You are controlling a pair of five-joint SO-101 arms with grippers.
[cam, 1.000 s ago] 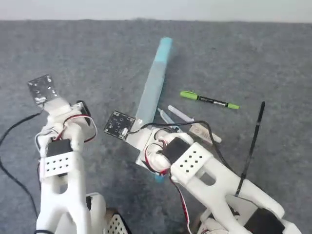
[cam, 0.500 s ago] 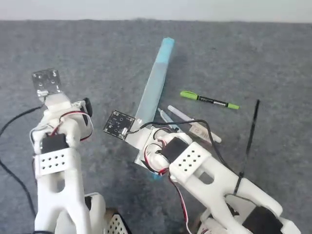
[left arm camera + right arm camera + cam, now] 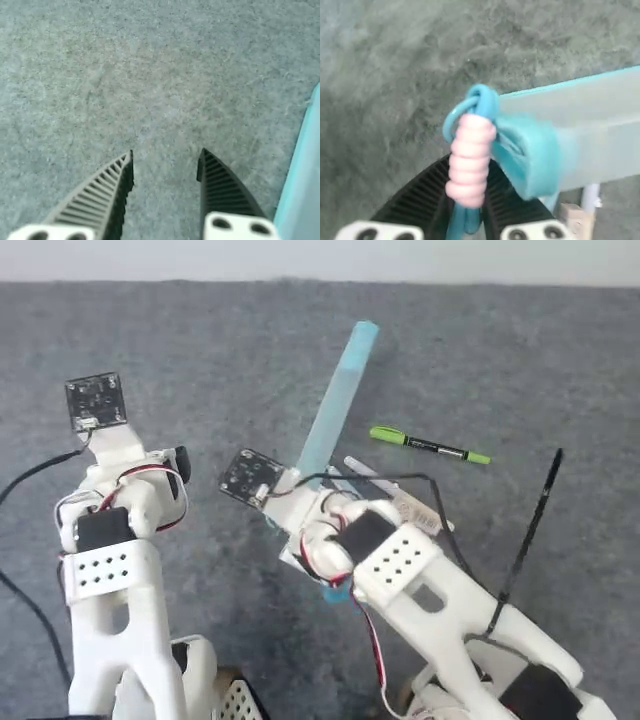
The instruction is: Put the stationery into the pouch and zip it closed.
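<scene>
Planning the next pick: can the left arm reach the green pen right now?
Probably not directly: the left hand, open over grey carpet, has the pouch and the right arm between it and the green pen.

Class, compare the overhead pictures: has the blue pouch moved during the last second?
Yes. The pouch's far end swung rightward, closer to the green pen, which stayed put.

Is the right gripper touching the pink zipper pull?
Touching. The right wrist view shows the right gripper shut on the pink zipper pull of the pouch.
</scene>
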